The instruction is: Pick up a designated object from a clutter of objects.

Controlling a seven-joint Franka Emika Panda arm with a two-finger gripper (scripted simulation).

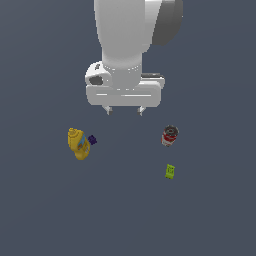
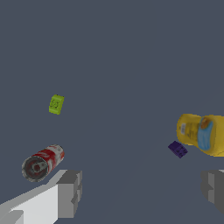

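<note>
Nearest the wrist camera: the gripper (image 2: pixel 140 192), jaws spread wide, nothing between the grey fingers (image 2: pixel 70 192). Hung above the floor in the exterior view (image 1: pixel 123 110), fingertips clear of every object.

Just beyond one finger, a red-and-white can (image 2: pixel 43 162) standing upright, dark end toward the camera. Beyond the other finger, a tiny purple cube (image 2: pixel 177 149) just beside a yellow bottle (image 2: pixel 202 134), perhaps touching; too small to tell. Bottle cut off by the wrist picture's edge.

Farther out, past the can, the lime-green block (image 2: pixel 56 104), flat on the floor, faint darker mark on its face. In the exterior view, set toward the right (image 1: pixel 170 171), near the can (image 1: pixel 170 135) yet apart from it, bare floor (image 1: pixel 125 210) on every side of its edges.

Between the can-and-block pair and the bottle (image 1: pixel 78 144) with cube (image 1: pixel 92 140), a broad open lane of grey floor, well apart on both sides.
</note>
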